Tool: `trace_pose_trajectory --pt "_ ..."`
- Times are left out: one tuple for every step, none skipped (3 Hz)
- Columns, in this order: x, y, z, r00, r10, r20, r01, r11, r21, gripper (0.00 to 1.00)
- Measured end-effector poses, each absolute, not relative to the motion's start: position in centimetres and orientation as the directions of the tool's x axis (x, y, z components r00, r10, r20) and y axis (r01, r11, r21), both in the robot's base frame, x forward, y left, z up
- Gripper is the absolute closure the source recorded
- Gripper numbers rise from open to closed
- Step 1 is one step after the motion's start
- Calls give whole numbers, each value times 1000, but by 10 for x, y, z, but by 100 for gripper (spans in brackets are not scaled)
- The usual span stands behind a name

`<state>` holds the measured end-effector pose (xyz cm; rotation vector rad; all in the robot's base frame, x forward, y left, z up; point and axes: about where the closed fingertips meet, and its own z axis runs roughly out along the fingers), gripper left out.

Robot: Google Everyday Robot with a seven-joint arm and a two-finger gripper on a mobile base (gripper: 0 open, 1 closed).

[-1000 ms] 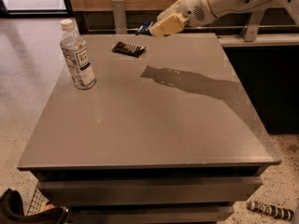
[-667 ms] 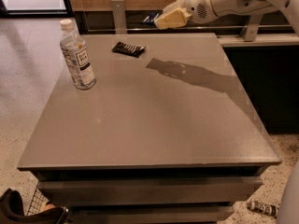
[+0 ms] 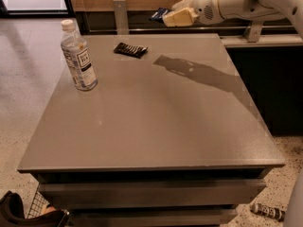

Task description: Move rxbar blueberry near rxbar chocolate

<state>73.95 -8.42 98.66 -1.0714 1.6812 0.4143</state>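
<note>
My cream-coloured end effector (image 3: 171,17) hangs in the air over the far edge of the grey, flat-topped desk (image 3: 156,126). Its fingers are closed on one end of the flat dark-blue snack-bar wrapper, the rxbar blueberry (image 3: 159,14), and the other end sticks out to the left of the fingertips. The bar touches nothing below it.

Compared with one second ago, I have carried the bar further toward the back of the desk. The dark shadow (image 3: 199,72) of my white arm (image 3: 236,1) has also slid toward the far edge, and its tip now lies nearer to the flat black snack-bar wrapper with white lettering, the rxbar chocolate (image 3: 130,50). That wrapper has not moved; it lies flat near the far edge, to the left of my end effector. The clear plastic water bottle with a white cap (image 3: 79,56) stands upright further left, as it did before.

For the task, I judge that the grasp and the lift are done and that I am in the carrying step. The blue bar is close to the black one in left-right direction but not yet put down. I think the next move needs a short travel to the left and then a descent beside the black wrapper, without pushing it.
</note>
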Motion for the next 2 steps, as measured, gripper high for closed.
trace_pose_trajectory --pt "756 -84 974 -78 -448 -891 -803 558 -210 100" --pt "789 -86 950 -115 -432 -895 -784 593 -185 100"
